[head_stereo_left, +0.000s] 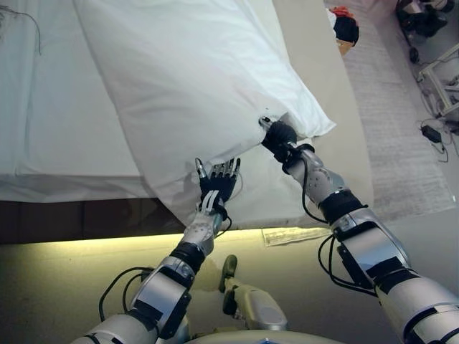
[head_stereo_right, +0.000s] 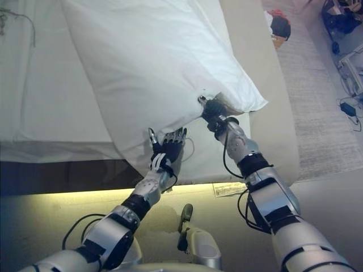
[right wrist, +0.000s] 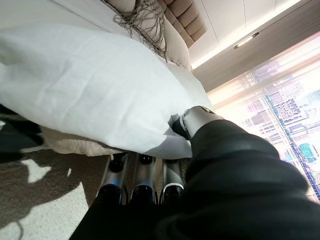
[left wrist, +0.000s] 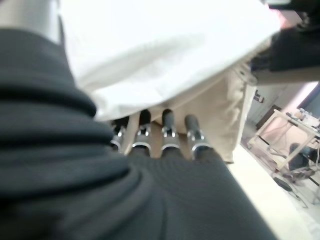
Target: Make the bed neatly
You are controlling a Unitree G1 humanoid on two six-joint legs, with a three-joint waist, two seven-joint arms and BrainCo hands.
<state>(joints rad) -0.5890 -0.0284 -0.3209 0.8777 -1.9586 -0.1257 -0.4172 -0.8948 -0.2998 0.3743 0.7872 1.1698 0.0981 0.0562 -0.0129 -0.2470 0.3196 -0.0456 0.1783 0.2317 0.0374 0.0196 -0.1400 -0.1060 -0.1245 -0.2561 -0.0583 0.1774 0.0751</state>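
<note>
A large white pillow [head_stereo_left: 193, 79] lies slanted across the bed's white sheet [head_stereo_left: 50, 107], its lower corner hanging past the bed's edge. My right hand [head_stereo_left: 278, 136] is shut on the pillow's lower edge near that corner. In the right wrist view its thumb [right wrist: 192, 120] presses on top of the pillow [right wrist: 85, 85] and its fingers [right wrist: 145, 175] lie underneath. My left hand [head_stereo_left: 217, 185] is open, fingers straight, just below the pillow's overhanging edge. Its fingers [left wrist: 167, 132] point up at the underside of the pillow [left wrist: 165, 55].
The bed's beige side [head_stereo_left: 323, 79] runs along the right. A paper sheet [head_stereo_left: 294, 234] lies on the floor by the bed's lit base. A grey rug [head_stereo_left: 401, 122], a red and black object [head_stereo_left: 346, 25], cables and furniture legs [head_stereo_left: 441, 79] lie at the right.
</note>
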